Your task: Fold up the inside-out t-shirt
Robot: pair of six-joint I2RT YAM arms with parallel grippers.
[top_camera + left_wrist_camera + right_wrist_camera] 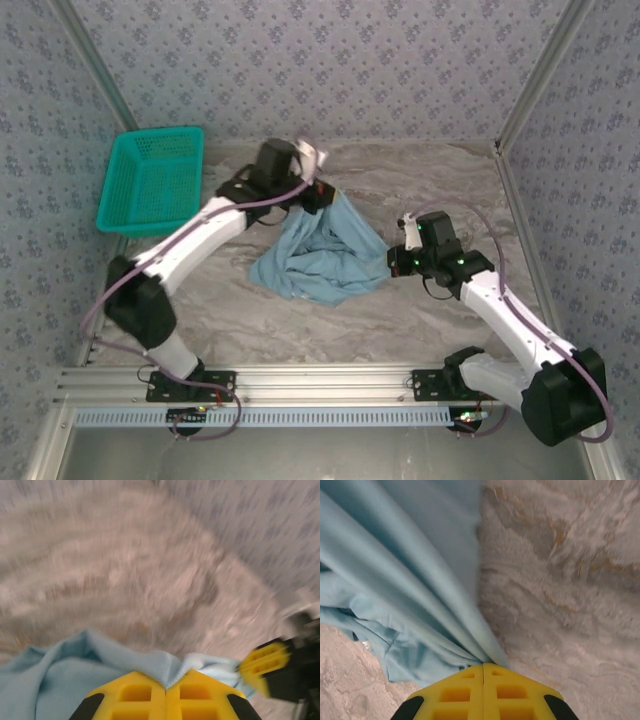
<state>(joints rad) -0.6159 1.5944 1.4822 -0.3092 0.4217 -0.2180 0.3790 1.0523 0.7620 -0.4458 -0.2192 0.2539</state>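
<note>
The left end effector (166,686) and right end effector (483,666), both clenched on the t-shirt (322,256), would best pull apart evenly.

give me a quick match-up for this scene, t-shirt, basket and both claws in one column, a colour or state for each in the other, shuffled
1 t-shirt
2 basket
3 left claw
4 right claw

a teal, nothing in it
b shut on the t-shirt's far edge
c shut on the t-shirt's right side
d light blue, crumpled in a heap

Pairs: 1-d, 2-a, 3-b, 4-c
</note>
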